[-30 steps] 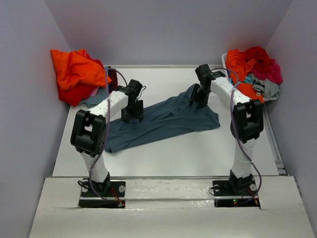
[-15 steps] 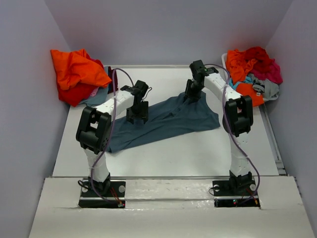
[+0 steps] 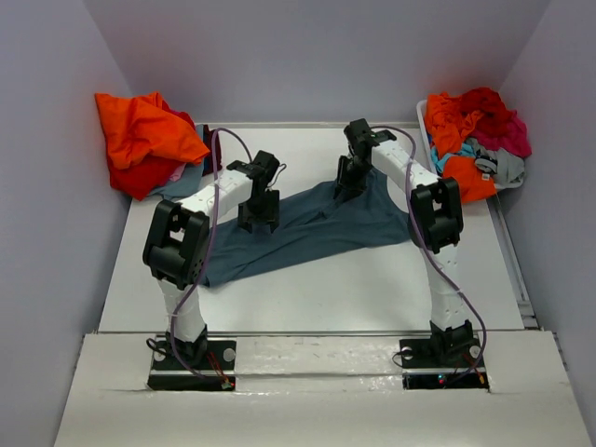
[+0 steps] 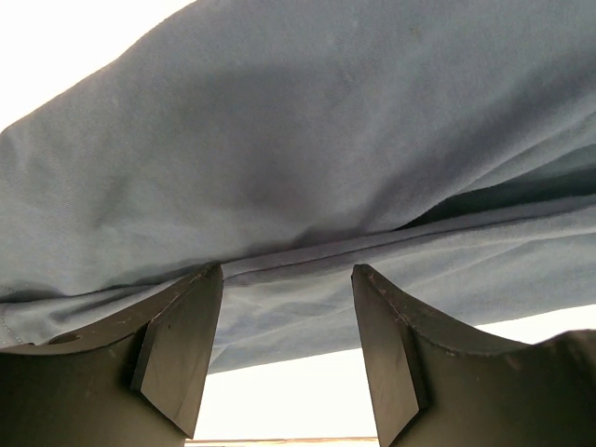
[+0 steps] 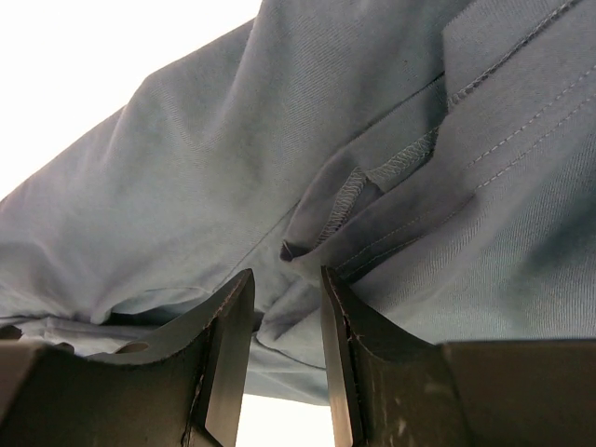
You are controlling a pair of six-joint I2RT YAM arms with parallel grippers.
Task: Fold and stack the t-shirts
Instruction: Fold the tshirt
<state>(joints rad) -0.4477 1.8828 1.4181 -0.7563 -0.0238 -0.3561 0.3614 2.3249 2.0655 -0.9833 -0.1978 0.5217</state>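
Observation:
A dark slate-blue t-shirt (image 3: 307, 228) lies spread and wrinkled across the middle of the table. My left gripper (image 3: 258, 220) stands over its upper left part. In the left wrist view that gripper (image 4: 287, 272) is open, its tips at a hem of the shirt (image 4: 307, 149) with nothing between the fingers (image 4: 182, 345). My right gripper (image 3: 348, 183) is at the shirt's far edge. Seen from the right wrist, this gripper (image 5: 286, 275) is open but narrow. A stitched fold of the shirt (image 5: 372, 177) bunches between the tips, and a gap still shows.
A heap of orange and red shirts (image 3: 140, 140) lies at the back left corner. A white bin (image 3: 424, 116) at the back right holds more shirts (image 3: 475, 130) in orange, red, magenta, teal and grey. Grey walls close in both sides.
My right arm has swung left along the shirt's far edge and its jaws have narrowed. My left arm shifted slightly right a second ago and has since held still.

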